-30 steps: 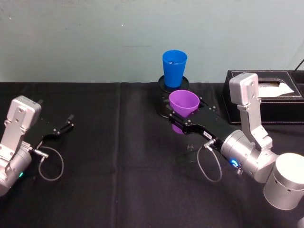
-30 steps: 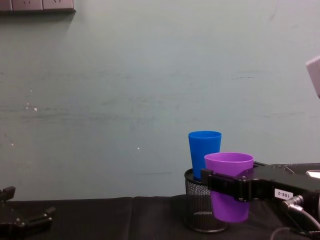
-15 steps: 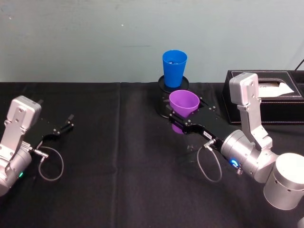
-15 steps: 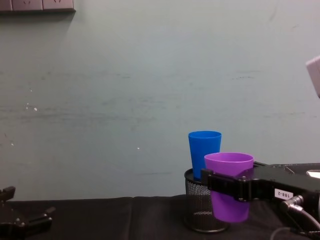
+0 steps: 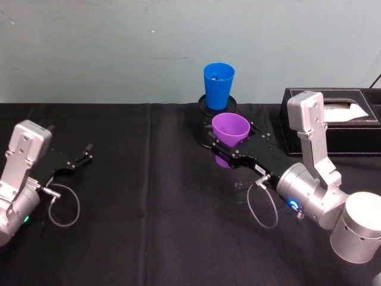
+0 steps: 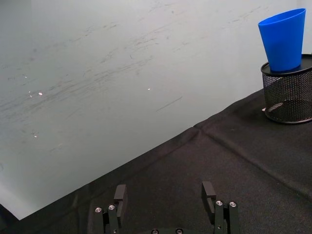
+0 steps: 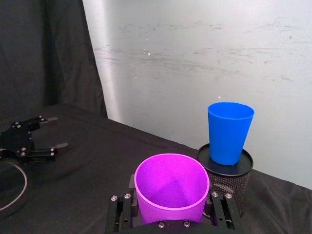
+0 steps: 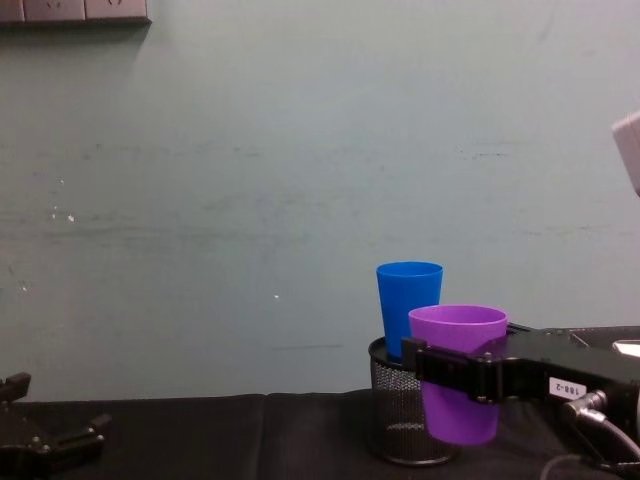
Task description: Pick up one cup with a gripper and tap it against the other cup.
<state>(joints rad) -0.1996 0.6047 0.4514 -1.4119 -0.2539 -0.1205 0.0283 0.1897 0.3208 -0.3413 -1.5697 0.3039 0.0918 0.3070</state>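
Observation:
My right gripper (image 5: 224, 149) (image 7: 170, 214) (image 8: 447, 368) is shut on the purple cup (image 5: 230, 132) (image 7: 171, 187) (image 8: 458, 370), holding it upright above the table. The blue cup (image 5: 218, 84) (image 7: 229, 132) (image 8: 408, 305) stands upright on top of a black wire-mesh holder (image 5: 209, 128) (image 7: 225, 178) (image 8: 398, 415), just beyond the purple cup; a small gap separates the two cups. My left gripper (image 5: 80, 158) (image 6: 165, 197) is parked at the left over the black cloth, open and holding nothing.
A black tissue box (image 5: 342, 119) sits at the back right beside my right arm. A black cloth (image 5: 149, 196) covers the table, and a pale green wall (image 5: 119, 47) stands close behind the cups.

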